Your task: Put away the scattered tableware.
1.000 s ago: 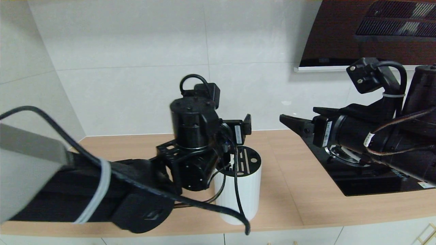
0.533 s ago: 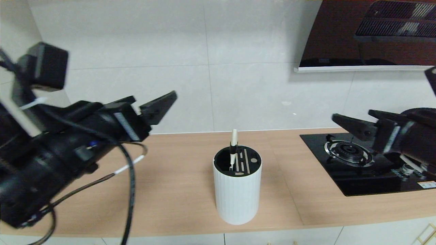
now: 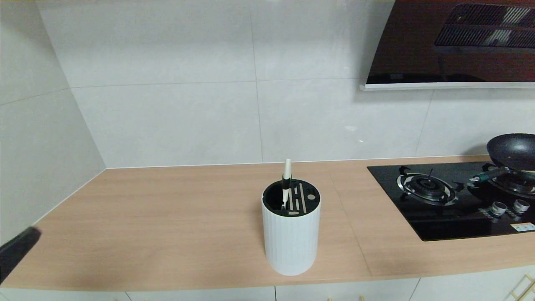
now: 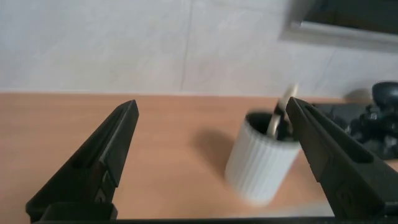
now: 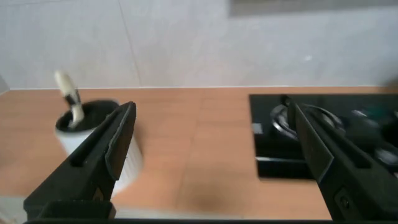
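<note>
Your left gripper (image 4: pixel 211 106) and right gripper (image 5: pixel 210 104) both stand wide apart, empty. The white utensil holder (image 3: pixel 291 238) sits on the wooden counter (image 3: pixel 167 217) ahead, between them. A cream-handled utensil (image 3: pixel 286 171) stands nearly upright in its round opening. Neither arm looks clearly nearer.

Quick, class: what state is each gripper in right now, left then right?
Left gripper: open, holding nothing.
Right gripper: open, holding nothing.
</note>
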